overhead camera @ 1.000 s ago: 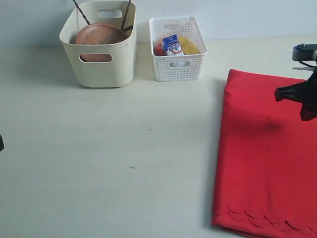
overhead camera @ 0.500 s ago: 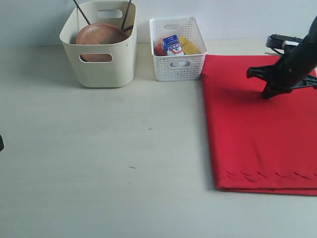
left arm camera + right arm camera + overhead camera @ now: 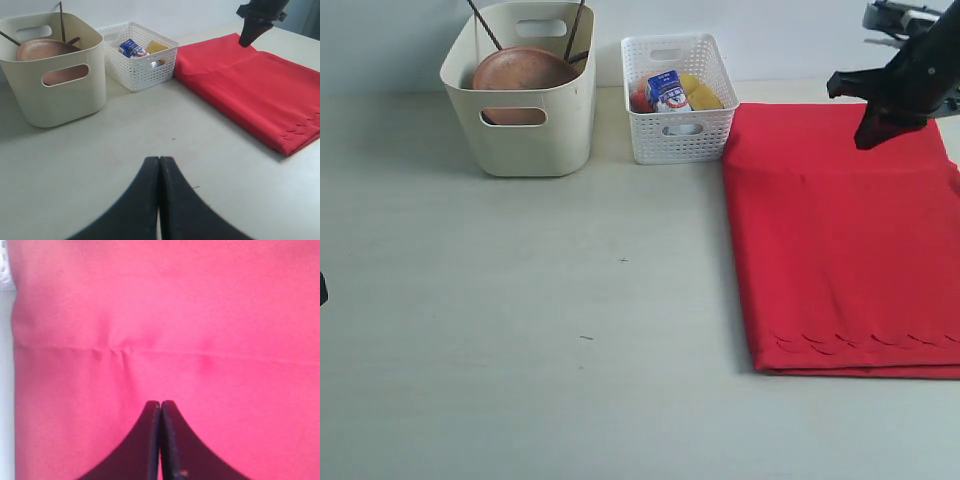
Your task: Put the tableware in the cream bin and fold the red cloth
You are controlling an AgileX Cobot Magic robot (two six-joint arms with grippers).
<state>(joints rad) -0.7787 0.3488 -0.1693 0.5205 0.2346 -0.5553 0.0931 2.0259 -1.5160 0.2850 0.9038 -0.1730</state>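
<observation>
The red cloth (image 3: 840,250) lies flat and doubled on the right of the table, with its scalloped edge toward the front. My right gripper (image 3: 873,138) hangs shut just above the cloth's far part, with nothing between its fingers. Its own view shows the cloth (image 3: 165,315) with a crease under the gripper (image 3: 160,404). The cream bin (image 3: 520,130) stands at the far left and holds the brown plate (image 3: 525,68) and the chopsticks (image 3: 575,30). My left gripper (image 3: 159,161) is shut over bare table, well short of the bin (image 3: 60,95).
A white lattice basket (image 3: 680,135) with a milk carton (image 3: 668,90) and yellow food stands between the bin and the cloth's far corner. A wall runs behind the table.
The right gripper has moved toward the far side and risen. The cloth came with it, so its scalloped edge now lies further from the front. The left arm is still.
</observation>
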